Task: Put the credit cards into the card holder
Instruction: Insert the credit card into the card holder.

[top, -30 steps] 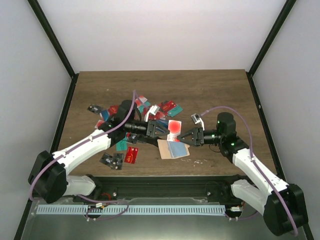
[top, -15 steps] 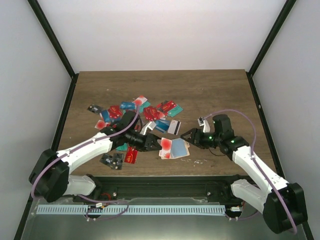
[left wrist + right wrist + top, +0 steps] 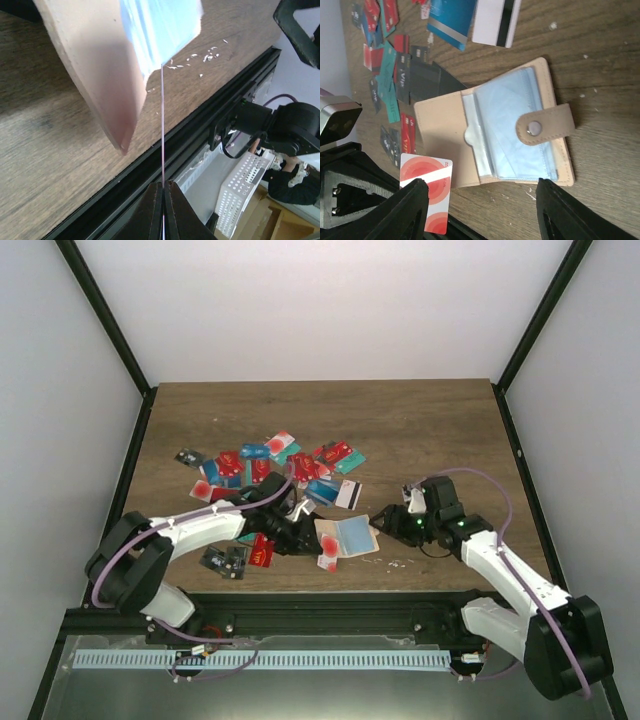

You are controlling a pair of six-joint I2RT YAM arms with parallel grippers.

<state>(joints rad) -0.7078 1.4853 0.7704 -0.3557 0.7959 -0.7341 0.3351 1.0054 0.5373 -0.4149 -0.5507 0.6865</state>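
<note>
A fixed overhead camera took in the whole table (image 3: 430, 420) from behind, while both wrist cameras pressed close on the card holder (image 3: 347, 536) all three shared

Bright, even overhead light, soft shadows; left wrist view's close card holder (image 3: 92, 75) is blurred

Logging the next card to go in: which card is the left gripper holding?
The white card with red circles, pinched by the left gripper beside the open card holder; the other cards lie loose on the table.
</note>
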